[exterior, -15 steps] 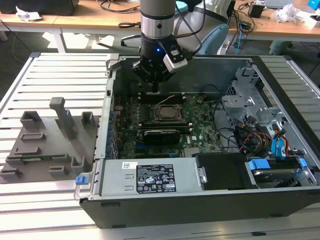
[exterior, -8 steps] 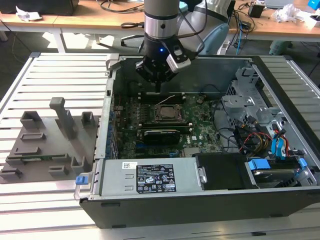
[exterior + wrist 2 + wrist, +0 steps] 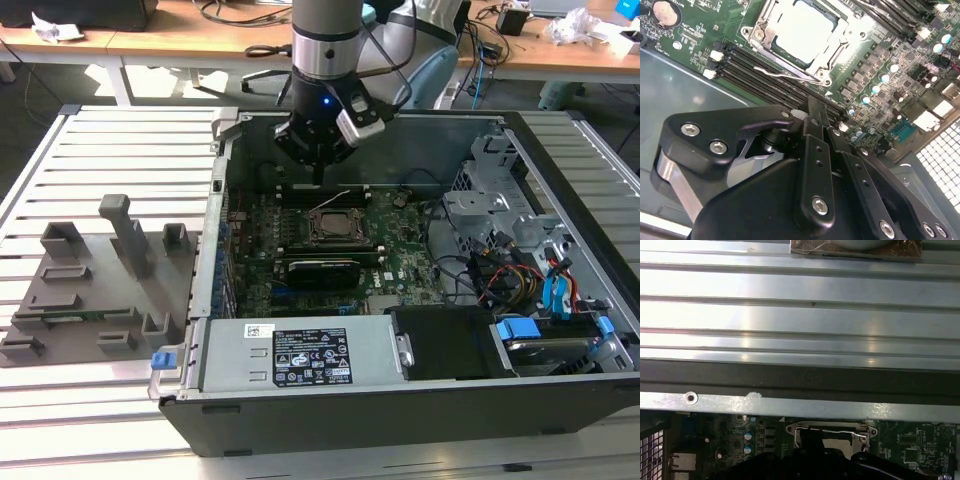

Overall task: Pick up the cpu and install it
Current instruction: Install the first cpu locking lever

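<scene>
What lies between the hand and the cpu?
In the second wrist view, dark memory slots cross the board between the hand and the cpu sitting in its socket.

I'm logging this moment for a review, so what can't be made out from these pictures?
- Whether the cpu is fully seated in the socket: in the second wrist view the frame hides its edges.
- The cpu's near side in the first wrist view: the dark gripper body covers it.
- The gripper fingertips in the exterior view: too small and dark.
</scene>
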`<state>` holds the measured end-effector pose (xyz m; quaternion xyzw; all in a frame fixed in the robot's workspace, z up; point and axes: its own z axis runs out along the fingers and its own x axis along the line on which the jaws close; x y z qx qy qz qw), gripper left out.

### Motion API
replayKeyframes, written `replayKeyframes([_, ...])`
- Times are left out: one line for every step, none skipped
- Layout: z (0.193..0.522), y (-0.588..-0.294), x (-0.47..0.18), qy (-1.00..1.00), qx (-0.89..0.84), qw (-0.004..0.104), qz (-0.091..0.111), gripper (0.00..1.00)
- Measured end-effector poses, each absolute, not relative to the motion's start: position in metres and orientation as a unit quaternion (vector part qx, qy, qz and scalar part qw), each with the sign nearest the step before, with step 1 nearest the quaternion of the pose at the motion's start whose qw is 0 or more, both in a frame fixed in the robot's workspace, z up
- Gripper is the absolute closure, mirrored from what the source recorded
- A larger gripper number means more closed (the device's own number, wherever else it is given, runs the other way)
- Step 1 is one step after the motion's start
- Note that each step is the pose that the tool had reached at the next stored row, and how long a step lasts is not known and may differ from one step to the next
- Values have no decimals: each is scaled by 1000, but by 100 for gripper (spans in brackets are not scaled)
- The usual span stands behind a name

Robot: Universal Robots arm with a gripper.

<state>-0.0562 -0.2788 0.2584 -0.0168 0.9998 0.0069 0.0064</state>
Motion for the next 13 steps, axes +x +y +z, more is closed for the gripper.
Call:
replayKeyframes([256, -284, -56, 1000, -17, 6, 16, 89])
replayKeyframes([255, -285, -56, 1000, -17, 6, 18, 89])
replayKeyframes([254, -286, -55, 1000, -17, 6, 20, 89])
replayKeyframes([252, -287, -54, 1000, -17, 6, 22, 89])
replayKeyframes([251, -287, -53, 1000, -17, 5, 22, 89])
replayKeyframes([250, -287, -52, 1000, -17, 5, 23, 89])
replayKeyframes([247, -288, -50, 1000, -17, 5, 23, 89])
replayKeyframes([245, -288, -48, 1000, -17, 4, 23, 89])
replayKeyframes([243, -288, -47, 1000, -17, 4, 23, 89])
replayKeyframes([240, -287, -45, 1000, -17, 4, 23, 89])
replayKeyframes([238, -287, -43, 1000, -18, 4, 22, 89])
replayKeyframes([236, -287, -42, 1000, -19, 4, 22, 89])
replayKeyframes([234, -287, -40, 1000, -20, 4, 22, 89])
